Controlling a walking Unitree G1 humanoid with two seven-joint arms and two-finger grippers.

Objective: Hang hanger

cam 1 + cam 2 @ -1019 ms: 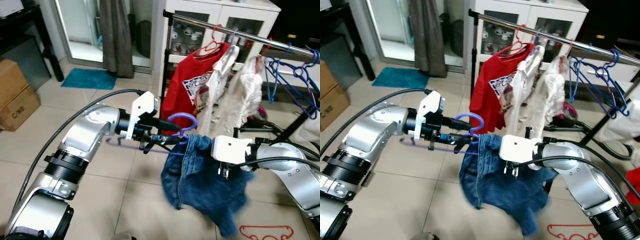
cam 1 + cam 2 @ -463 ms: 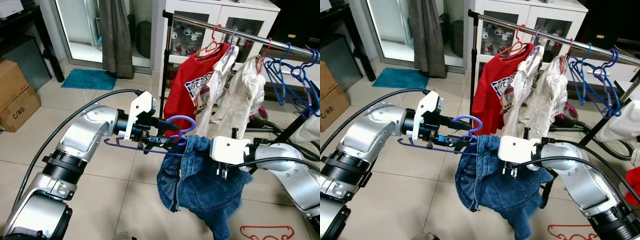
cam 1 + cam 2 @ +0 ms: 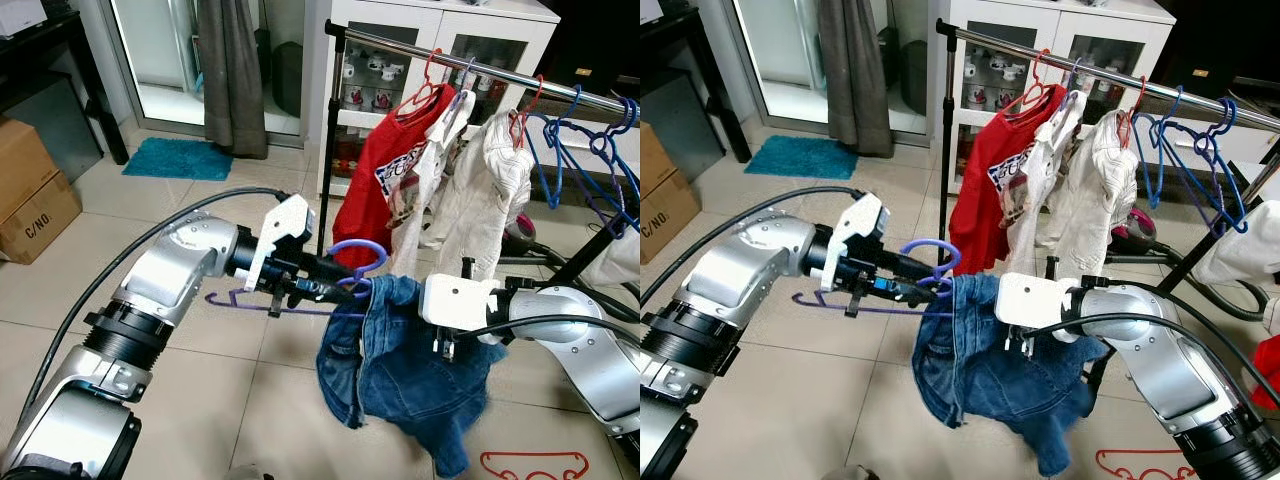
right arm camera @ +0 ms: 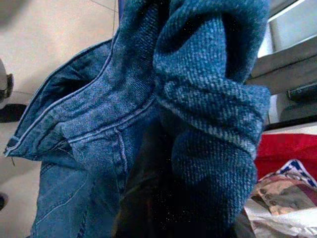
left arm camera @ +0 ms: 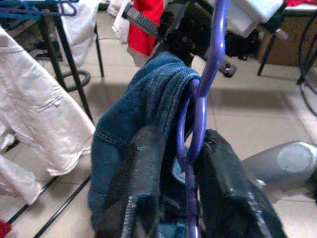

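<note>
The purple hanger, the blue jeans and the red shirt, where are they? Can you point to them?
purple hanger (image 3: 362,247): left eye view, on the curved hook.
blue jeans (image 3: 415,375): left eye view, on the middle of the hanging denim.
red shirt (image 3: 985,200): right eye view, on the front, below the print.

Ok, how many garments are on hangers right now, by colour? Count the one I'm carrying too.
Red: 1, the T-shirt on the rail
White: 2, the printed shirt and the plain garment on the rail
Blue denim: 1, the denim garment on the purple hanger in the left pincer
Total: 4
</note>
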